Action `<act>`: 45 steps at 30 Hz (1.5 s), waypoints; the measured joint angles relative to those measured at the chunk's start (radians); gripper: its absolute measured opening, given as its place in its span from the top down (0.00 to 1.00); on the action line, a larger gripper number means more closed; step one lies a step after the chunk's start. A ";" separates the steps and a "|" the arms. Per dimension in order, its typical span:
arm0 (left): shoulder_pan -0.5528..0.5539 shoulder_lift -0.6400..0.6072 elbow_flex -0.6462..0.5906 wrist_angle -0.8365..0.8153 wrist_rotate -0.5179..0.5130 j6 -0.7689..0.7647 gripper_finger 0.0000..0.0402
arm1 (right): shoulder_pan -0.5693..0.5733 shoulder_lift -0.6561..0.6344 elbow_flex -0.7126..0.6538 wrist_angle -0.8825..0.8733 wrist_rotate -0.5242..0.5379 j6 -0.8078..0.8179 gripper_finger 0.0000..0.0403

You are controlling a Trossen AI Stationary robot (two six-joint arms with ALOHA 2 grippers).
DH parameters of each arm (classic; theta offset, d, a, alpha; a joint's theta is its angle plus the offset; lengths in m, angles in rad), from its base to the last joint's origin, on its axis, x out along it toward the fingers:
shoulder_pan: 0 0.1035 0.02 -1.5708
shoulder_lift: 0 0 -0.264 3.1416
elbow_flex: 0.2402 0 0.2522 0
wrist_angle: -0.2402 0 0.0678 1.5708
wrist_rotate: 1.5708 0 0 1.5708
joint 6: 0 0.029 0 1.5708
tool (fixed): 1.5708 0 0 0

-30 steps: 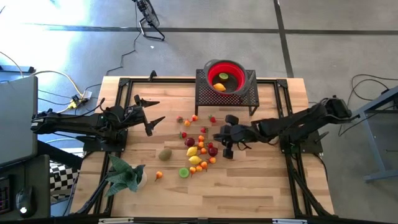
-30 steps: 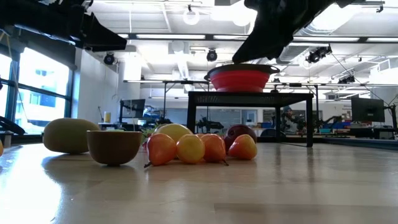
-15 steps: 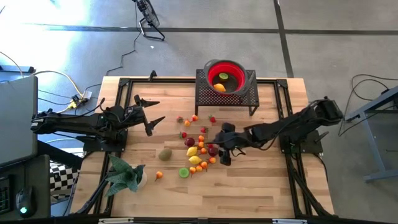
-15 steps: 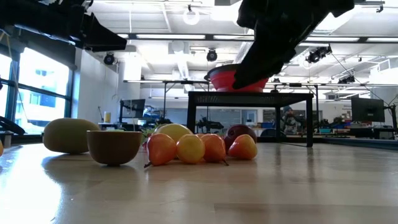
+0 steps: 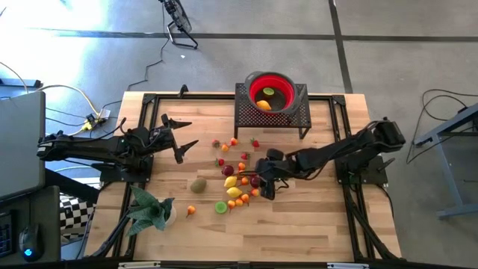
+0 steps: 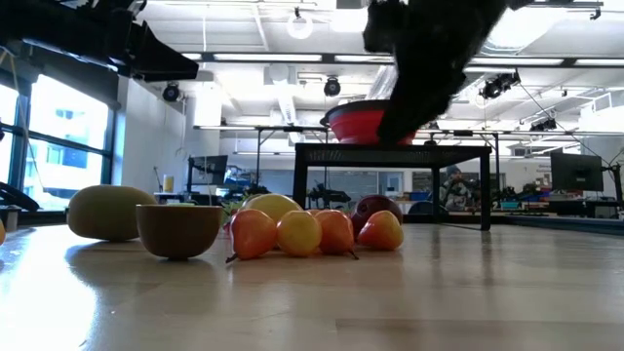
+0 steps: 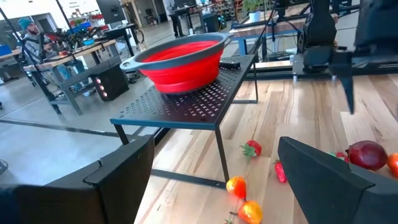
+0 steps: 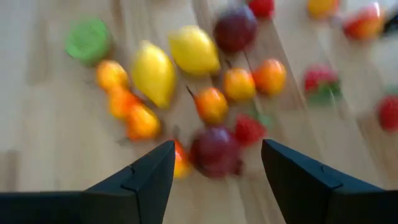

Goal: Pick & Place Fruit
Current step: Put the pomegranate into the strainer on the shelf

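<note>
The fruit (image 5: 237, 181) lies scattered on the table (image 5: 314, 224) in front of the red bowl (image 5: 269, 91), where two pieces already rest. We see our right gripper (image 5: 263, 182) with fingers apart and empty, just beside the cluster, probably aiming at a dark-red plum (image 8: 215, 151). A second ago it was farther from the cluster. Our left gripper (image 5: 181, 140) waits spread wide, well apart from the bowl.

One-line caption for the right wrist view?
Open right claw poised above a dark-red toy plum among scattered small toy fruits on the wooden table.
</note>
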 joint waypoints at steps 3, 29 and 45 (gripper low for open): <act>0.000 0.000 0.000 -0.001 0.000 0.000 0.16 | 0.000 0.027 0.001 0.008 -0.023 0.041 0.42; 0.000 0.001 0.000 -0.113 -0.001 -0.003 0.16 | -0.039 0.122 0.000 0.083 0.033 0.156 0.42; 0.000 0.000 0.000 -0.103 -0.003 0.149 0.16 | -0.046 0.122 0.000 0.148 0.045 0.140 0.42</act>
